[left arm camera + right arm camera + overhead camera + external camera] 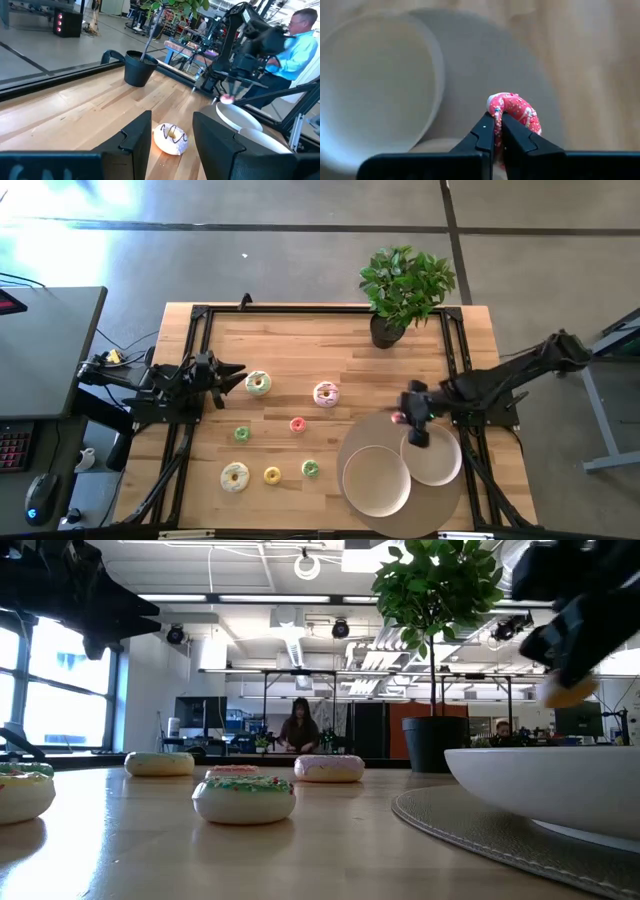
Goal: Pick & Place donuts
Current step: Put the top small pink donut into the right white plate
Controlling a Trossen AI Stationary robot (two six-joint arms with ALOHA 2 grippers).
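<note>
Mid-carry, by the look of it: right end effector point(498, 131) pinched tight on the rim of a small red donut point(514, 111), held off the surface just beside the small plate point(437, 460), arm stretched in from the right. Next, probably: shift over the plate, lower, release. Left end effector point(172, 145) idle, parted, facing a pink-iced donut point(170, 138).

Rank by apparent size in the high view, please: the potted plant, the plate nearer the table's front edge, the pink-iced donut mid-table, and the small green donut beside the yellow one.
1. Potted plant
2. Front plate
3. Pink-iced donut
4. Small green donut

The plant looks clearly larger than the plate; the plant stands taller, nearer the overhead camera.
</note>
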